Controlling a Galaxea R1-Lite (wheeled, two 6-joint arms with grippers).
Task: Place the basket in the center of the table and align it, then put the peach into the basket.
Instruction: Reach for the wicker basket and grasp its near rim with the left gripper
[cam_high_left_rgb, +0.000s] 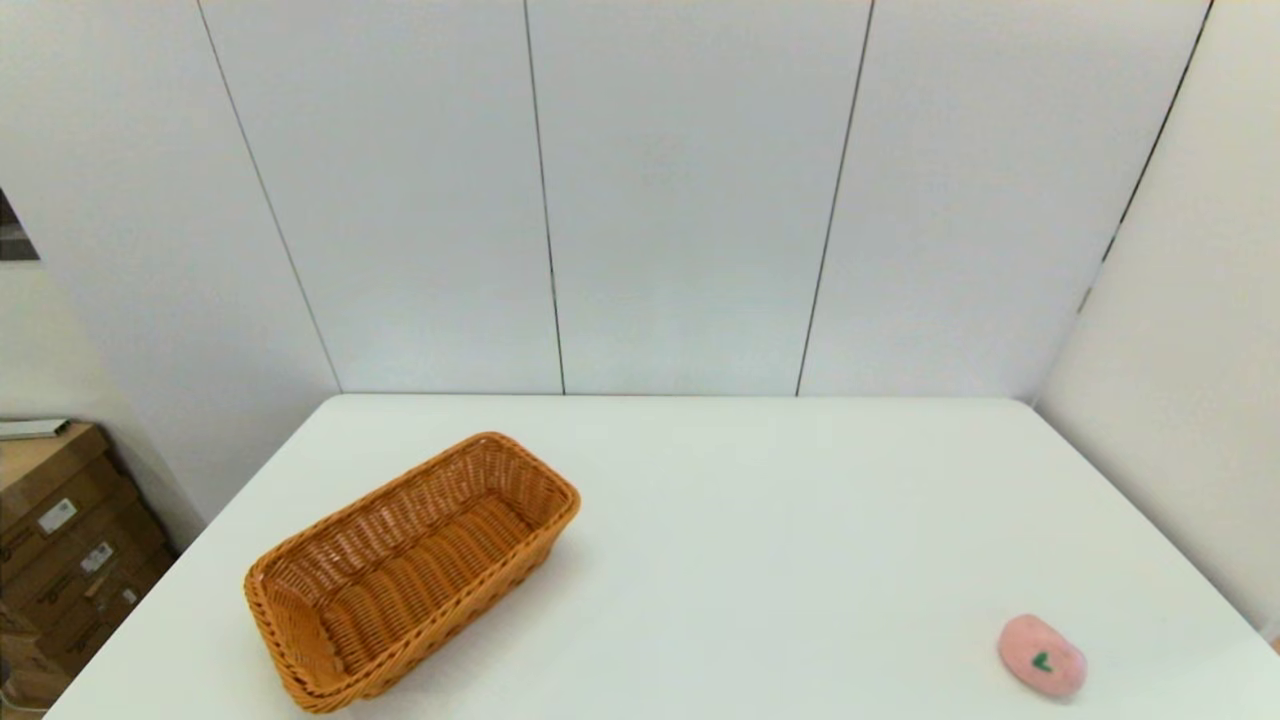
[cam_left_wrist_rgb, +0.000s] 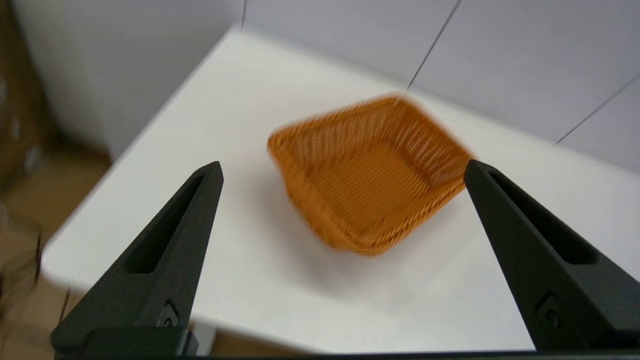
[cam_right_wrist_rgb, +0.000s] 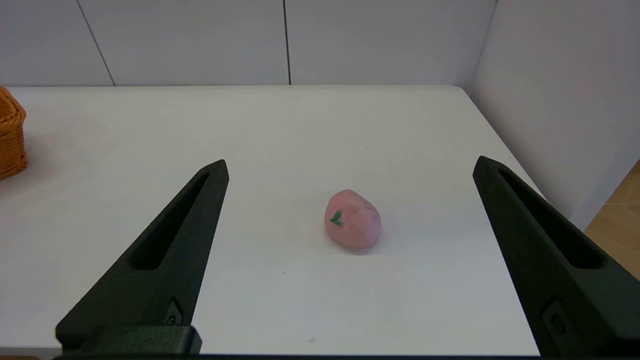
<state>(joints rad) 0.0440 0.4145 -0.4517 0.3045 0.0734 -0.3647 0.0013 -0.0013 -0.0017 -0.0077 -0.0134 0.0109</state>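
The orange-brown wicker basket (cam_high_left_rgb: 415, 572) lies askew on the left part of the white table (cam_high_left_rgb: 760, 500), one short end near the front-left edge; it is empty. The pink peach (cam_high_left_rgb: 1041, 655) with a green leaf mark rests near the front right. Neither arm shows in the head view. My left gripper (cam_left_wrist_rgb: 342, 170) hangs open in front of and above the basket (cam_left_wrist_rgb: 370, 172), apart from it. Open too is my right gripper (cam_right_wrist_rgb: 350, 167), which hovers short of the peach (cam_right_wrist_rgb: 352, 218) without touching it. A sliver of the basket (cam_right_wrist_rgb: 10, 132) shows in the right wrist view.
White wall panels close off the table's far side and right side. Cardboard boxes (cam_high_left_rgb: 65, 550) stand on the floor left of the table. Bare tabletop lies between basket and peach.
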